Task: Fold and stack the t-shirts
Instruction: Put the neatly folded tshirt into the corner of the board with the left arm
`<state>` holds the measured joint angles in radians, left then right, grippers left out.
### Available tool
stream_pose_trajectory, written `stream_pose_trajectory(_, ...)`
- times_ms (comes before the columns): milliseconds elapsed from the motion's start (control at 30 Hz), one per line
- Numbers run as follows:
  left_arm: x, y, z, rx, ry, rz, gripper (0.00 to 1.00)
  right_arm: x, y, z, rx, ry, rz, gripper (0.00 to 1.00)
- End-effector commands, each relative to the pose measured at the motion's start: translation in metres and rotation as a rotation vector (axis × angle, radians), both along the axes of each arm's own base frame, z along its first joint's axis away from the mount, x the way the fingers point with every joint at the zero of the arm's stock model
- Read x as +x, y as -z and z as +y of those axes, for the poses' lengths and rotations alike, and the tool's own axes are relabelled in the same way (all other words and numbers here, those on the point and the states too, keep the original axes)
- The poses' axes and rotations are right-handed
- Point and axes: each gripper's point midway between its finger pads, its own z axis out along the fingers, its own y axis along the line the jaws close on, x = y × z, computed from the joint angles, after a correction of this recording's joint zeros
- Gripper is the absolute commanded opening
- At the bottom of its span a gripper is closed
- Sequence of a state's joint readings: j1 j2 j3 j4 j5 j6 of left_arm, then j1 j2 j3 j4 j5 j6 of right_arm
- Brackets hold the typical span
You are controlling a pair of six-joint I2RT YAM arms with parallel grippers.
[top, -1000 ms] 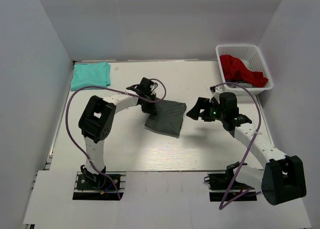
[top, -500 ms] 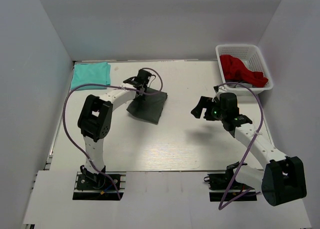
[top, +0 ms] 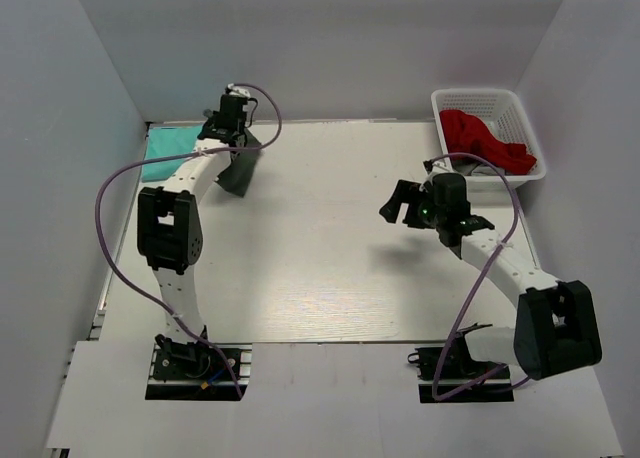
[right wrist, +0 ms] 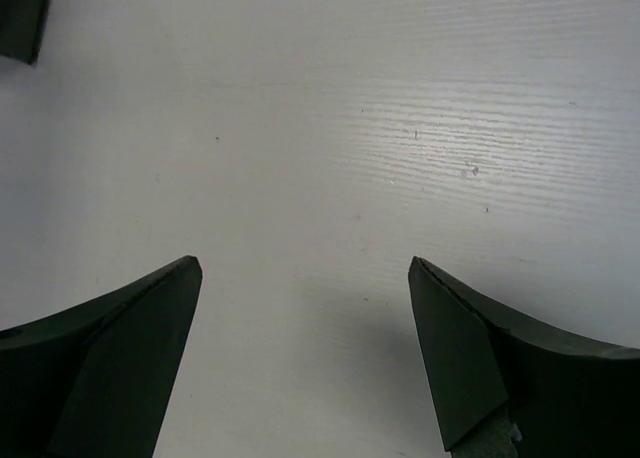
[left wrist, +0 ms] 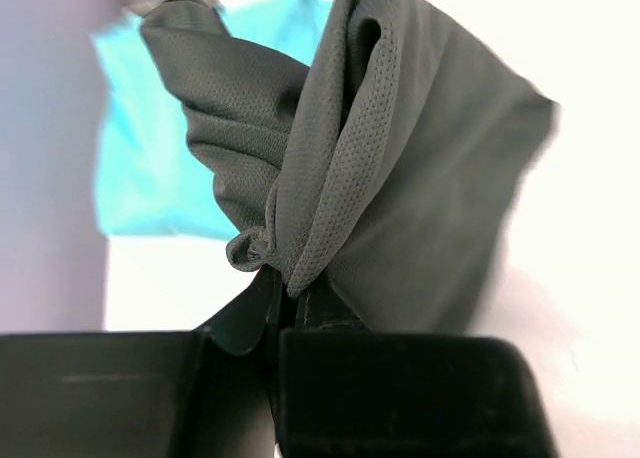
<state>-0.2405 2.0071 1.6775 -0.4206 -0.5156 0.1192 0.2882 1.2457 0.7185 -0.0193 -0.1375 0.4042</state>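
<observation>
Charcoal t-shirt [left wrist: 420, 178] clamped in left gripper [left wrist: 283, 303], bunched.

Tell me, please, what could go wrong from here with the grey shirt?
The grey shirt hangs bunched from the left gripper by one small pinch, so it may slip out, or land crumpled rather than flat. Its loose edge hangs close to the teal shirt and could ruffle that fold.

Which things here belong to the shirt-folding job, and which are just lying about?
Job: dark grey t-shirt, pinched in the left gripper; folded teal t-shirt.
Also job: white lattice basket; red garment inside it. Lying about: nothing.
</observation>
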Motion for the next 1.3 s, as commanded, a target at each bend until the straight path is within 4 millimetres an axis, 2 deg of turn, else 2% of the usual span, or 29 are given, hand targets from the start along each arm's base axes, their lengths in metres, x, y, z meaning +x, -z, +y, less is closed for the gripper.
stream_pose_trajectory(0, 0.029, -0.043, 0.015, 0.028, 0.02, -0.118, 0.0, 0.029, -0.027, 0.011, 0.052, -0.012, -0.08, 0.9)
stream_pose_trajectory(33, 0.034, -0.044, 0.022, 0.032, 0.022, -0.116, 0.0, 0.029, -0.025, 0.014, 0.063, -0.023, -0.065, 0.9)
stream_pose_trajectory(67, 0.041, -0.045, 0.02, 0.038, 0.037, -0.121, 0.0, 0.033, -0.024, 0.019, 0.078, -0.033, -0.052, 0.9)
stream_pose_trajectory(100, 0.046, -0.047, 0.033, 0.048, 0.032, -0.121, 0.0, 0.032, -0.023, 0.023, 0.091, -0.047, -0.043, 0.9)
stream_pose_trajectory(133, 0.054, -0.059, 0.038, 0.044, 0.022, -0.154, 0.0, 0.032, -0.023, 0.024, 0.096, -0.053, -0.041, 0.9)
stream_pose_trajectory(167, 0.058, -0.049, 0.047, 0.053, 0.019, -0.122, 0.0, 0.036, -0.022, 0.026, 0.104, -0.054, -0.034, 0.9)
stream_pose_trajectory(200, 0.066, -0.062, 0.049, 0.051, 0.026, -0.148, 0.0, 0.036, -0.022, 0.028, 0.11, -0.062, -0.03, 0.9)
stream_pose_trajectory(267, 0.074, -0.065, 0.058, 0.056, 0.023, -0.154, 0.0, 0.039, -0.024, 0.03, 0.119, -0.066, -0.027, 0.9)
stream_pose_trajectory(300, 0.077, -0.059, 0.067, 0.058, 0.008, -0.14, 0.0, 0.04, -0.024, 0.031, 0.122, -0.065, -0.024, 0.9)
stream_pose_trajectory(367, 0.084, -0.075, 0.074, 0.053, 0.014, -0.172, 0.0, 0.041, -0.025, 0.033, 0.127, -0.069, -0.024, 0.9)
stream_pose_trajectory(400, 0.087, -0.075, 0.081, 0.053, 0.02, -0.167, 0.0, 0.043, -0.028, 0.033, 0.131, -0.067, -0.028, 0.9)
stream_pose_trajectory(500, 0.087, -0.071, 0.094, 0.028, 0.031, -0.156, 0.0, 0.044, -0.028, 0.035, 0.141, -0.069, -0.023, 0.9)
stream_pose_trajectory(533, 0.087, -0.076, 0.091, 0.018, 0.048, -0.165, 0.0, 0.043, -0.028, 0.036, 0.146, -0.073, -0.019, 0.9)
stream_pose_trajectory(700, 0.083, -0.07, 0.1, -0.026, 0.102, -0.144, 0.0, 0.046, -0.026, 0.042, 0.167, -0.093, -0.003, 0.9)
stream_pose_trajectory(733, 0.083, -0.072, 0.113, -0.029, 0.086, -0.153, 0.0, 0.046, -0.026, 0.043, 0.171, -0.092, -0.001, 0.9)
stream_pose_trajectory(800, 0.081, -0.068, 0.117, -0.034, 0.084, -0.145, 0.0, 0.046, -0.025, 0.044, 0.173, -0.098, 0.006, 0.9)
stream_pose_trajectory(867, 0.08, -0.058, 0.137, -0.038, 0.058, -0.135, 0.0, 0.046, -0.026, 0.044, 0.172, -0.098, 0.001, 0.9)
stream_pose_trajectory(967, 0.082, -0.049, 0.149, -0.057, 0.06, -0.128, 0.0, 0.049, -0.028, 0.043, 0.166, -0.093, -0.007, 0.9)
stream_pose_trajectory(1067, 0.087, -0.043, 0.172, -0.083, 0.058, -0.136, 0.0, 0.05, -0.027, 0.045, 0.167, -0.096, 0.0, 0.9)
stream_pose_trajectory(1167, 0.093, -0.037, 0.174, -0.128, 0.108, -0.141, 0.0, 0.052, -0.022, 0.046, 0.172, -0.096, 0.019, 0.9)
stream_pose_trajectory(1267, 0.094, -0.034, 0.159, -0.18, 0.177, -0.123, 0.0, 0.052, -0.019, 0.049, 0.177, -0.099, 0.035, 0.9)
